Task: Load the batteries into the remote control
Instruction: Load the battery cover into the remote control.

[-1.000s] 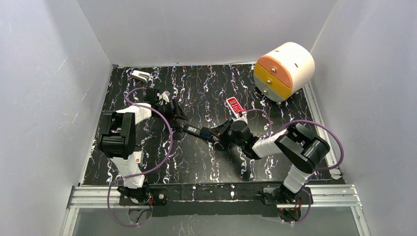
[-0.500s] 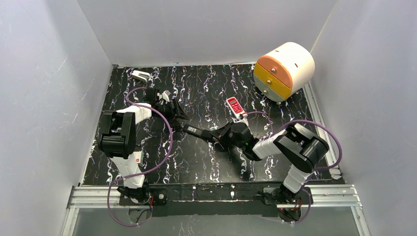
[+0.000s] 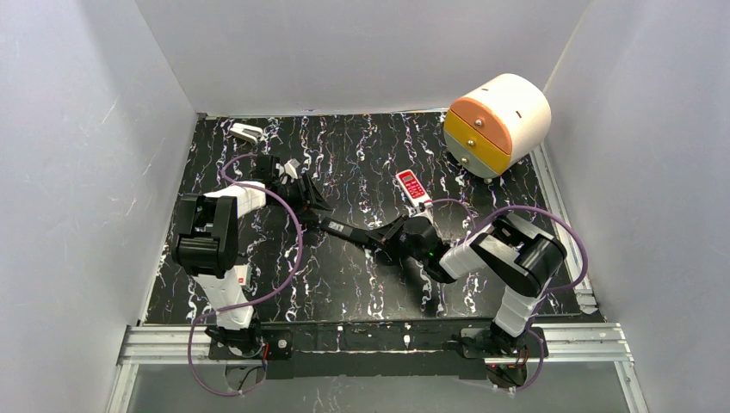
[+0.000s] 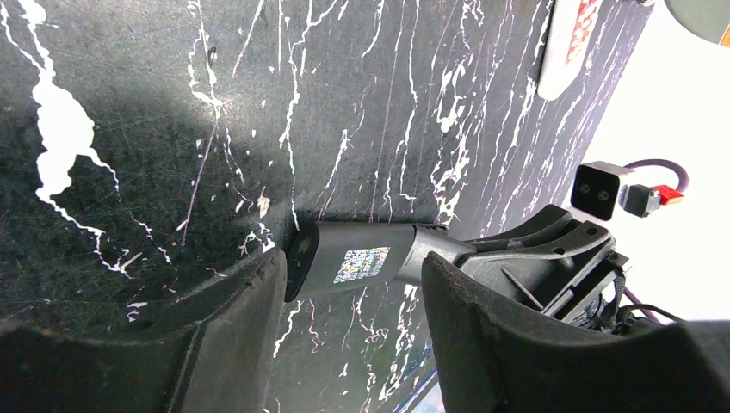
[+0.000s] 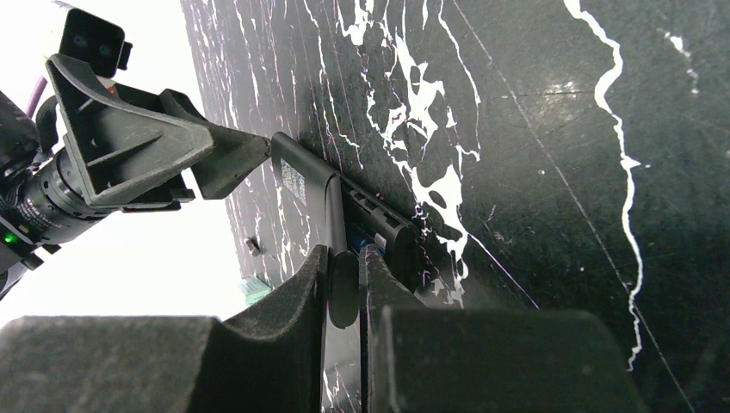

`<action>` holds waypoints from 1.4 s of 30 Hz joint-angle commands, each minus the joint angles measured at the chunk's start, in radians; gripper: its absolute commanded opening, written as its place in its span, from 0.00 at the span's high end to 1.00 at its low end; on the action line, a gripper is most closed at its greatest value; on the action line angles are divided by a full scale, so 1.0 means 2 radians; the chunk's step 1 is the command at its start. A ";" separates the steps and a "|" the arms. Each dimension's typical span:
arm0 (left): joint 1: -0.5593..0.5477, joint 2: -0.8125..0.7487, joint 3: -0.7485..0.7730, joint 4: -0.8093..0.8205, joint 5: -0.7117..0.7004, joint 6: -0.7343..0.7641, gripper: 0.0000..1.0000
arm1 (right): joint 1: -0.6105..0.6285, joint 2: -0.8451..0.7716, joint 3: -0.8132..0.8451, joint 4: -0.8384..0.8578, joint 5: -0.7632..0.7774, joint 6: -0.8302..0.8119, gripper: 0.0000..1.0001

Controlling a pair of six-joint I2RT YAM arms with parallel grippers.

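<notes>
The remote [image 3: 344, 231] lies slantwise at the centre of the top view, on the dark marbled worktop [image 3: 361, 155], stretched between the two arms. The right fingers [image 5: 284, 344] are shut on its battery cover, at the bottom middle of the right wrist view. Just above that grip the battery bay [image 5: 383, 225] stands uncovered. A blue speck [image 5: 355, 248] shows inside the bay, but I cannot tell whether it is a battery. The left fingers [image 4: 232, 344] stand apart, wider than the remote. The remote's free end sits in the gap between their tips, at the lower middle of the left wrist view. One tip meets that end and the other is clear of it, so they have no hold on it. A red remote [image 3: 412, 187] lies right of centre, apart from both arms. A round drawer box [image 3: 498, 112] stands at the upper right.
</notes>
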 commanded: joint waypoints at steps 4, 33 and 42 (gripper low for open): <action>-0.001 -0.007 0.001 -0.011 0.006 0.007 0.44 | 0.002 0.001 -0.003 0.007 0.017 -0.006 0.99; -0.001 -0.007 0.001 -0.017 0.000 0.011 0.39 | 0.002 -0.024 0.029 -0.076 0.013 0.004 0.57; -0.002 -0.007 0.001 -0.018 -0.004 0.011 0.37 | 0.002 -0.045 0.031 -0.114 0.025 0.000 0.51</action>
